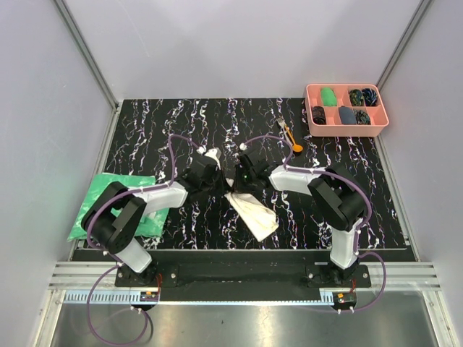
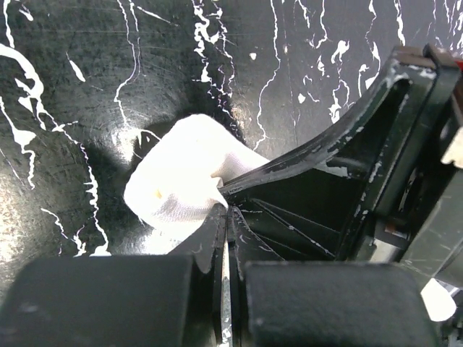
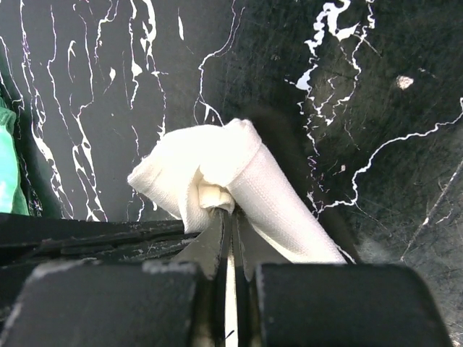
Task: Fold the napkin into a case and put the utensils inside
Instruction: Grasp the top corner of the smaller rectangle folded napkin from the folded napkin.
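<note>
While utensils (image 1: 291, 134) lie near the pink tray (image 1: 346, 132), green cloth (image 1: 90, 199) sits left.

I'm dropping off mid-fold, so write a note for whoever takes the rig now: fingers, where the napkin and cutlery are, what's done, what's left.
Left gripper: fingers shut on a bunched part of the napkin.
Right gripper: fingers shut on another bunch of it.
Napkin: partly folded, its free end lying on the table.
Utensils: lying together on the table beside the pink tray, untouched.
Done: folding begun.
Left: finish the case, put the utensils inside.
</note>
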Controlling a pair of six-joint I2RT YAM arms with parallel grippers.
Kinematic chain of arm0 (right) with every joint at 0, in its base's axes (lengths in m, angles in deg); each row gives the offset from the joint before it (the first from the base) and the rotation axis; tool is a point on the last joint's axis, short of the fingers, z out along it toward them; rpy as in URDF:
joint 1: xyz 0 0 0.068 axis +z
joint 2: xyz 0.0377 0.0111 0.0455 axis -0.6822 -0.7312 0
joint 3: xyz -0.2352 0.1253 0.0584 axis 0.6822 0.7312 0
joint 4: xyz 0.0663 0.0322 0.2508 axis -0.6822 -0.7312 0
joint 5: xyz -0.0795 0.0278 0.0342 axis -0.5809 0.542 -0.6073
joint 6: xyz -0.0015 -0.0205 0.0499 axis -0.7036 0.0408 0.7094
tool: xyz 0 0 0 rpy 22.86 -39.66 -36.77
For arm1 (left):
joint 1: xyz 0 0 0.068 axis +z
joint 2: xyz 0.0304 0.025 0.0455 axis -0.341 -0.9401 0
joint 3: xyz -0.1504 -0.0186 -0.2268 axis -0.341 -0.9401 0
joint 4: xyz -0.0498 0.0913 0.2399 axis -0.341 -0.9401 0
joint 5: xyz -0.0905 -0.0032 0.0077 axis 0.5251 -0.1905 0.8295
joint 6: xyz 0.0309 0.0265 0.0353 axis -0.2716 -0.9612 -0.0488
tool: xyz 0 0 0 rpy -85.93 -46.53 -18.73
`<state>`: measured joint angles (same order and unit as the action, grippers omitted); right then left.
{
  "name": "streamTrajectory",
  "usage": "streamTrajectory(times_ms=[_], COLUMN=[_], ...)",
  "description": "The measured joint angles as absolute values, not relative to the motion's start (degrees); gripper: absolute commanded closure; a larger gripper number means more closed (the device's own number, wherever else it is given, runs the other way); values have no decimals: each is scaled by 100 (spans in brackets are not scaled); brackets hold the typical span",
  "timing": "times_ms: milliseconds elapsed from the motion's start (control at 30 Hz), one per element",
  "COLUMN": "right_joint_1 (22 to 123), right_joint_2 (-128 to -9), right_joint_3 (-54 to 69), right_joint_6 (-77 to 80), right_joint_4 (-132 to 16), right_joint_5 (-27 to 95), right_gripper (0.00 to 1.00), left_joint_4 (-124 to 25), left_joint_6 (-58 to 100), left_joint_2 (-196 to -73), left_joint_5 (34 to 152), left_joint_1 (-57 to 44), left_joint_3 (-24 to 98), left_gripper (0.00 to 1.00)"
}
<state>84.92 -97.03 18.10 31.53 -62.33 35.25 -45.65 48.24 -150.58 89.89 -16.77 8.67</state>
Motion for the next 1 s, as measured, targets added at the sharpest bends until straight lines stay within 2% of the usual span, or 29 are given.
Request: streamTrajectory(times_ms=[233,567,667,700,833,1000], right_joint_1=[8492,8436,8433,8433,8418,8278], right_joint_2=[-9620,-9375,-9375,-9377,-9395,-9178], right_joint_3=[1978,2468,2470,2472,2507,2763], right_joint_6=[3148,3308,3376,3402,3465,3500], right_joint_4=[-6089,-5684,-5686,-5669,-5595,-5481], right_joint_5=[3597,3848,3942,4010,4279,4620], right_gripper=[92,91,79,71,56,53], left_joint_4=[-4523,-4486,-4473,-4466,-4414,-4342], left_joint_6=[4929,4902,4900,4887,4861,4863], left_joint_2=[-15159,-15207,-15211,-15209,-15207,-15172], left_joint_5=[9018,9031,9038,9035,9003,9042], left_joint_1=[-1620,-1640,-1649,-1649,-1625,-1625], left_joint_3=[867,845,843,843,777,703], left_gripper=[100,100,97,96,94,93])
